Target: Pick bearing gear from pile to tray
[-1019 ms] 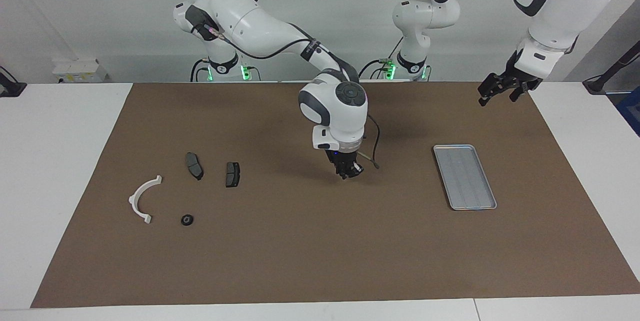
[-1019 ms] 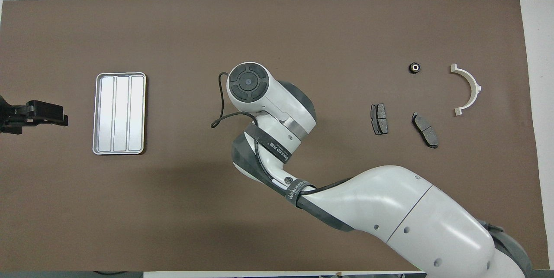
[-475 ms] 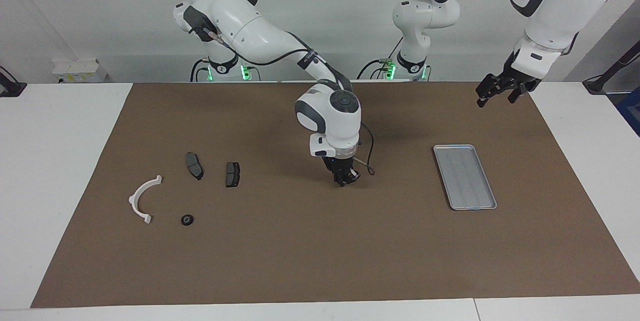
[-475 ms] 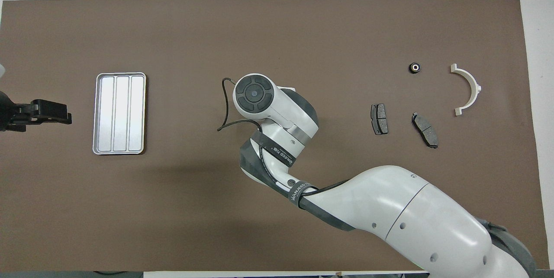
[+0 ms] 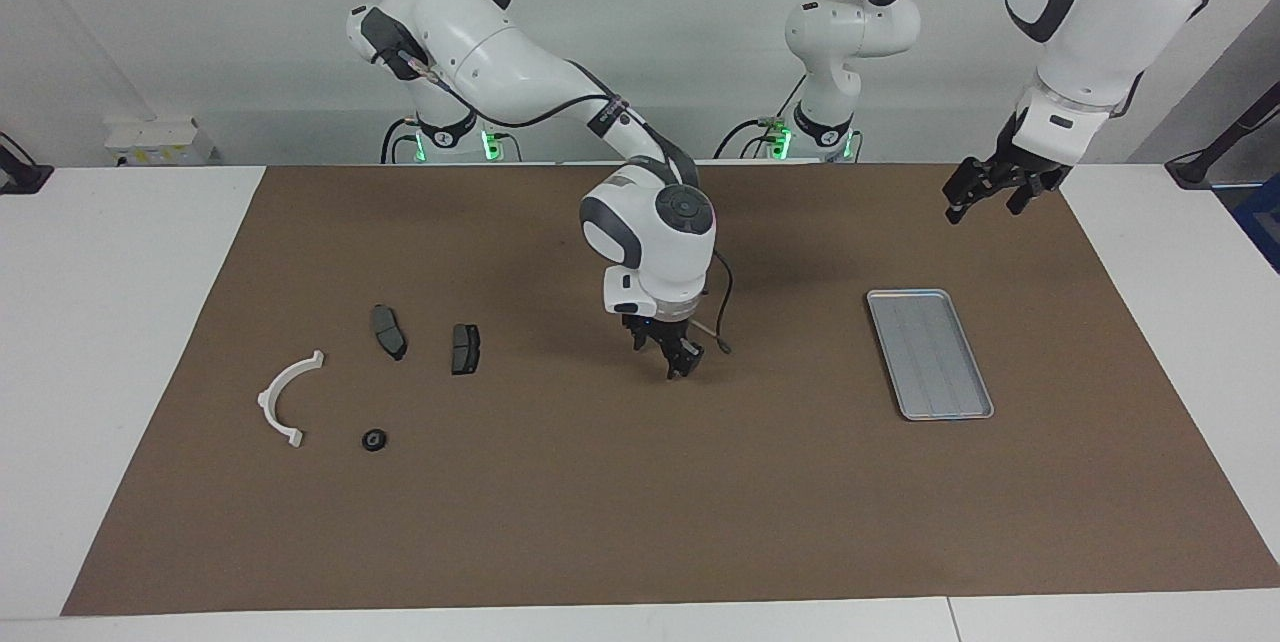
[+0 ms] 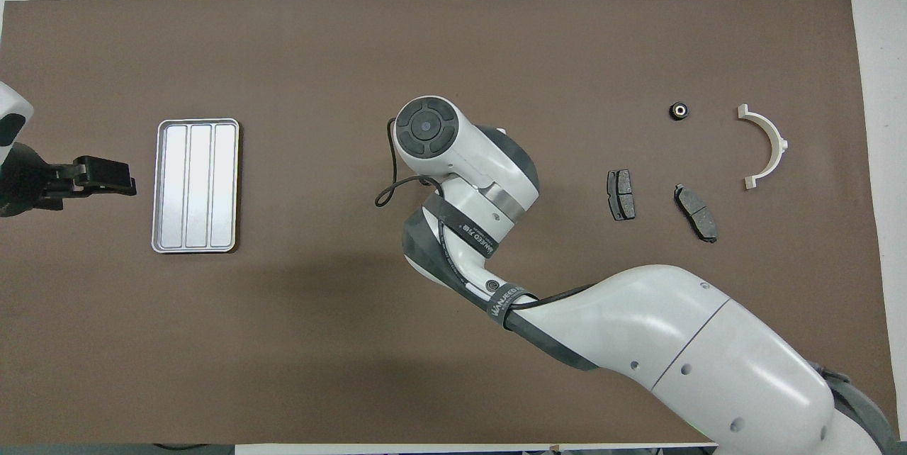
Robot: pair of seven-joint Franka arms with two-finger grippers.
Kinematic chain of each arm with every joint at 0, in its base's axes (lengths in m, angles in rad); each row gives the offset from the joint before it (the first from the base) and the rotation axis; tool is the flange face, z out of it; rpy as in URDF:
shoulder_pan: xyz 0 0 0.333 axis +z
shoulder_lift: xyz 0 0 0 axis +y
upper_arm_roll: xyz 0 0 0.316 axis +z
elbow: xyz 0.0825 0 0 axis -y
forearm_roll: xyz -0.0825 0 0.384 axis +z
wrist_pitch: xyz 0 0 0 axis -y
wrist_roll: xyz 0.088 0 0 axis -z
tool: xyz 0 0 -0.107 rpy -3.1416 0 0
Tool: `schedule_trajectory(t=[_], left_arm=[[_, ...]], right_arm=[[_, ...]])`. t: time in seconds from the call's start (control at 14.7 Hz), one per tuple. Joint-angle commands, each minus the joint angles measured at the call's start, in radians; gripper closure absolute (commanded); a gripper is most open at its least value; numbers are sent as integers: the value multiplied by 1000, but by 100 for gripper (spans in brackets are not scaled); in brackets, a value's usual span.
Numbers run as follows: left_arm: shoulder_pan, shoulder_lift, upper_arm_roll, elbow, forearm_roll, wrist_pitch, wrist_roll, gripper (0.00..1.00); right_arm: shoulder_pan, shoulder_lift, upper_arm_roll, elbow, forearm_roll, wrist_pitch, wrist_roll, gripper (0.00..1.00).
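Observation:
The bearing gear [image 5: 374,439] [image 6: 679,110], a small black round piece, lies on the brown mat in the pile, beside a white half-ring [image 5: 285,397] [image 6: 769,147]. Two dark brake pads [image 5: 388,330] [image 5: 465,348] lie nearer to the robots. The silver tray [image 5: 930,352] [image 6: 196,186] sits toward the left arm's end with nothing in it. My right gripper [image 5: 668,360] hangs just above the mat's middle, open and holding nothing; its wrist hides it in the overhead view. My left gripper [image 5: 982,202] [image 6: 106,175] waits raised over the mat beside the tray, open and holding nothing.
A brown mat [image 5: 640,522] covers most of the white table [image 5: 120,322]. A thin black cable [image 5: 722,322] loops off the right wrist. Bare mat lies between the pile and the tray.
My right gripper has shifted over the mat toward the pile and its fingers have gone from shut to open. The left gripper has drifted a little toward the tray.

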Motion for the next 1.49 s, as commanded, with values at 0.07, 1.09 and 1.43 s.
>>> schedule_trajectory(t=[0.07, 1.09, 1.43], left_arm=[[-205, 105, 5, 40, 38, 49, -237, 0], [-522, 624, 3, 288, -60, 392, -659, 1], [-578, 587, 8, 181, -60, 440, -685, 1]], right_arm=[[-164, -97, 17, 46, 134, -154, -352, 0], [-617, -107, 8, -213, 64, 134, -1017, 0], [-634, -62, 6, -213, 5, 214, -1042, 0]])
